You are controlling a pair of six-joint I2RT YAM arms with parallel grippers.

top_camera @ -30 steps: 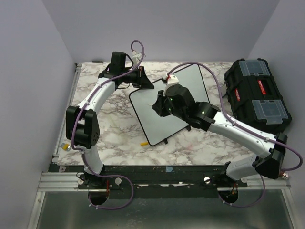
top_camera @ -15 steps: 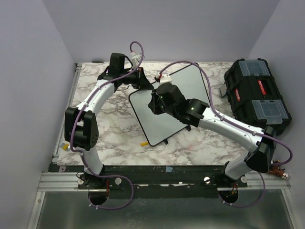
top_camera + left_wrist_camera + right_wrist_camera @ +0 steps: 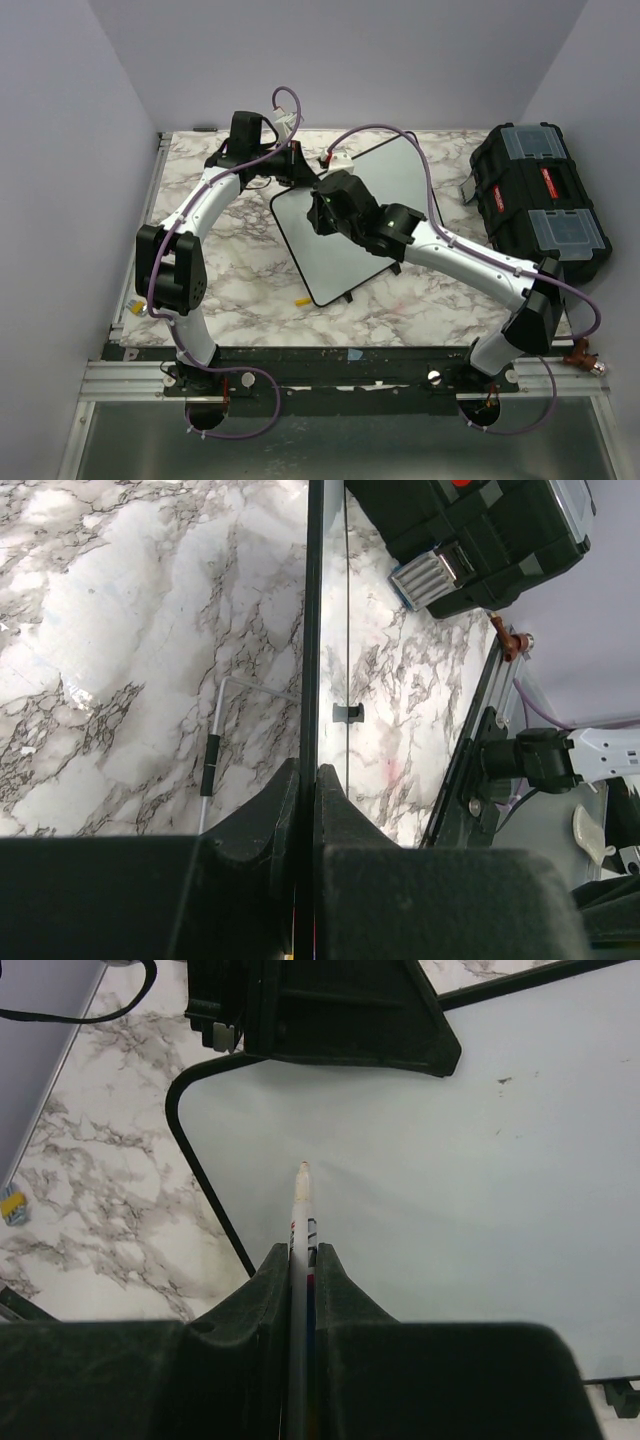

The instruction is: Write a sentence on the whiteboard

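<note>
Small yellow bit [image 3: 133, 310] sits at the worktop's [image 3: 240, 270] left edge, nr the near-left corner. The left arm runs up that side and bends in toward the middle of the far edge. The left gripper [image 3: 295, 165] is clamped on the whiteboard [image 3: 330, 260] at its far-left corner. In the left wrist view the left gripper [image 3: 308, 775] has both fingers pressed tight on the thin black rim, w/ the whiteboard [image 3: 312, 630] seen edge-on.

The whiteboard lies mid-worktop, skewed, w/ its long sides running from near-left to far-right. A 2nd small yellow piece [image 3: 301, 299] lies on the marble just beside its near-left corner.

The right arm comes in from the near-right corner and reaches across the board. The right gripper [image 3: 322, 212] hangs over the board's far-left part, close to the left gripper. In the right wrist view the right gripper [image 3: 300, 1252] is squeezed shut on a marker [image 3: 300, 1215]. The marker's tip points at the whiteboard [image 3: 480, 1210] nr the rounded corner. Can't tell if the tip touches the surface. The surface there reads plain white, bar a few tiny dark specks.

A black toolbox [image 3: 540, 200] w/ clear lid panels sits at the right edge, toward the far-right corner, apart from the board.
</note>
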